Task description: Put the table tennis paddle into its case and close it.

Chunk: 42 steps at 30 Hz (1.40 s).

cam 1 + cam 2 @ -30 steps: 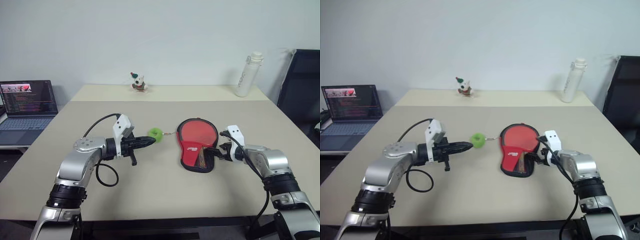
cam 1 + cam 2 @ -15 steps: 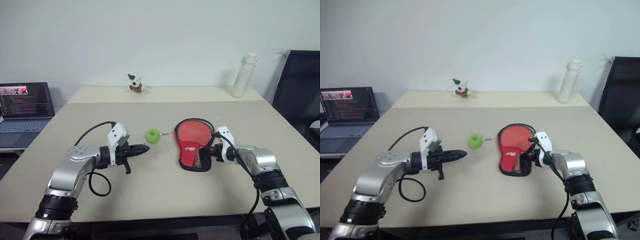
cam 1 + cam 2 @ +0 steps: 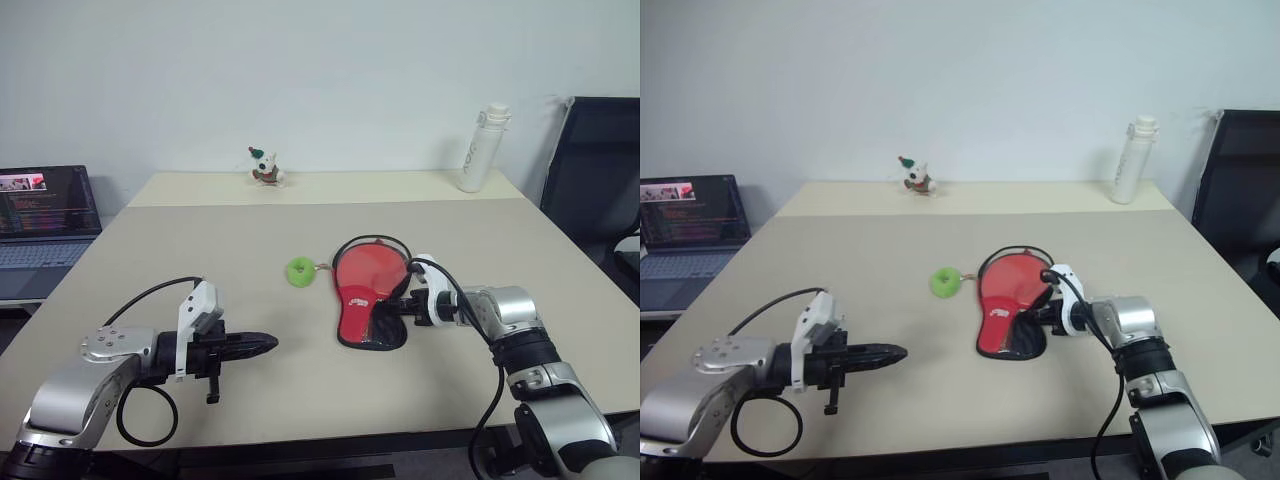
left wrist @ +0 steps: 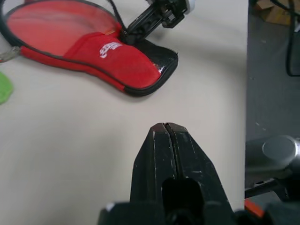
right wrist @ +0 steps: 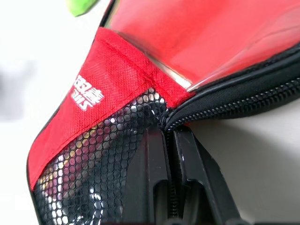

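The case [image 3: 363, 300] lies flat on the surface [image 3: 300, 230], red side up. Its long line runs from the round end, far from the robot, to the narrow end near it. The table tennis paddle [image 3: 368, 268] lies inside. The green ball charm [image 3: 300, 271] sits just beside the round end. The right hand [image 3: 397, 307] is pinched shut, seemingly on the case's zipper edge. The left hand [image 3: 258, 345] is closed and empty, well apart from the case.

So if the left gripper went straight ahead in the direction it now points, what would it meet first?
Probably the case. The shut left gripper points across bare table toward the case's narrow end, where the right gripper is. Depth is unclear, so it might pass just in front.
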{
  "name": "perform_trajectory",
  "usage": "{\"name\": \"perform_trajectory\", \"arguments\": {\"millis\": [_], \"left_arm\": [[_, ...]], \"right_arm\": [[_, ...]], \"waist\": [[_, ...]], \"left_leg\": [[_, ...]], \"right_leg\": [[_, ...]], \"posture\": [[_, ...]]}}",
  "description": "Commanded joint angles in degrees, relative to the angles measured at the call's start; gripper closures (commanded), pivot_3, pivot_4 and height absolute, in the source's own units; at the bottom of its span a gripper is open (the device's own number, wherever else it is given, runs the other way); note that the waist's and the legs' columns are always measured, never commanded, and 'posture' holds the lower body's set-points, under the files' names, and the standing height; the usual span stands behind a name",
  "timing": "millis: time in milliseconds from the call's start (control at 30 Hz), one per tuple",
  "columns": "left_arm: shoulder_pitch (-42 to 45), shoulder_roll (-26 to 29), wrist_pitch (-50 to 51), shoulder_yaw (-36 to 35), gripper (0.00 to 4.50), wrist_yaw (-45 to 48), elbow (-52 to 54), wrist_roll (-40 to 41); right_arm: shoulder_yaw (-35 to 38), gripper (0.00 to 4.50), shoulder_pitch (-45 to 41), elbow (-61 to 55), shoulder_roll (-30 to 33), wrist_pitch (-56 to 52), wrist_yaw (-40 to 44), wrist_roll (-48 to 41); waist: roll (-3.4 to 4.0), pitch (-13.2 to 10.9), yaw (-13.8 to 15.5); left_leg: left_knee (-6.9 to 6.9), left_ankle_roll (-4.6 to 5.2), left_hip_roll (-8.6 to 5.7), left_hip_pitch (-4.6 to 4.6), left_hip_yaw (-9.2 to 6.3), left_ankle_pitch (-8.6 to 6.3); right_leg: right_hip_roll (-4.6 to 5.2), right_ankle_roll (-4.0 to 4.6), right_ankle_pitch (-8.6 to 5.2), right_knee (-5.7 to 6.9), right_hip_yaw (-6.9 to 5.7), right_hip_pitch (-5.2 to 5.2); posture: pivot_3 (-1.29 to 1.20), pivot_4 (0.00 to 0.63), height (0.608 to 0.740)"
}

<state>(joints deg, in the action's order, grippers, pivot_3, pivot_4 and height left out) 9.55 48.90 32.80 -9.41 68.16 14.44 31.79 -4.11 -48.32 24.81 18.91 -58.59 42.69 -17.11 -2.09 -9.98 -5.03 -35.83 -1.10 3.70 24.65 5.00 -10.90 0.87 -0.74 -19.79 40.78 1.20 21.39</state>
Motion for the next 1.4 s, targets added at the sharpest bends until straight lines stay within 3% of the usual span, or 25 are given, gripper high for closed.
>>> {"name": "perform_trajectory", "arguments": {"millis": [33, 300, 500, 800, 1200, 1400], "left_arm": [[-2.5, 0.7, 1.1, -2.1, 4.50, -0.9, 3.8, 2.4], [-6.3, 1.5, 2.3, -1.6, 4.50, -0.7, 8.7, 5.4], [-7.5, 2.7, 1.5, -1.3, 4.50, 0.7, 9.2, 6.2], [-5.9, 2.7, 0.7, 0.6, 4.50, 0.8, 7.9, 5.3], [-5.8, 2.5, 0.1, 1.1, 4.50, 0.4, 7.4, 4.6], [-6.1, 2.4, 0.2, 1.1, 4.50, 0.1, 7.7, 4.6]], "right_arm": [[-2.0, 4.49, 2.7, -10.6, -1.6, -6.9, 1.7, -4.6], [-0.7, 4.49, 12.6, -30.9, -0.7, -21.1, -1.8, -10.7], [2.2, 4.49, 16.4, -38.4, 1.0, -27.0, -4.1, -13.8], [3.6, 4.49, 17.8, -39.1, 5.2, -27.2, -5.1, -15.4], [4.2, 4.49, 20.3, -39.6, 2.5, -28.1, -8.8, -16.7], [4.6, 4.49, 21.2, -39.9, 4.2, -28.1, -8.9, -17.5]], "waist": [[0.01, 0.0, 0.1], [0.00, 0.0, 0.5], [0.00, 0.0, 0.6], [-0.01, 0.0, 1.4], [-0.01, 0.0, 1.9], [-0.01, 0.0, 1.9]], "left_leg": [[0.01, 0.00, 0.00, 0.01, 0.00, 0.00], [0.04, -0.02, -0.02, 0.19, -0.09, -0.02], [0.08, -0.02, -0.04, 0.18, -0.13, -0.02], [0.11, -0.01, -0.07, 0.19, -0.12, -0.03], [0.19, -0.01, -0.07, 0.22, -0.13, -0.03], [0.20, -0.01, -0.08, 0.22, -0.14, -0.03]], "right_leg": [[0.00, 0.00, 0.00, 0.00, 0.01, 0.01], [0.06, 0.02, -0.03, -0.20, -0.13, 0.02], [0.06, 0.02, -0.04, -0.24, -0.17, 0.00], [0.07, 0.02, -0.04, -0.35, -0.16, 0.00], [0.06, 0.02, -0.04, -0.47, -0.19, -0.01], [0.07, 0.01, -0.04, -0.49, -0.19, -0.04]], "posture": [[0.00, 0.150, 0.740], [0.00, 0.150, 0.740], [0.00, 0.150, 0.740], [0.00, 0.150, 0.740], [0.00, 0.150, 0.740], [0.00, 0.150, 0.740]]}}
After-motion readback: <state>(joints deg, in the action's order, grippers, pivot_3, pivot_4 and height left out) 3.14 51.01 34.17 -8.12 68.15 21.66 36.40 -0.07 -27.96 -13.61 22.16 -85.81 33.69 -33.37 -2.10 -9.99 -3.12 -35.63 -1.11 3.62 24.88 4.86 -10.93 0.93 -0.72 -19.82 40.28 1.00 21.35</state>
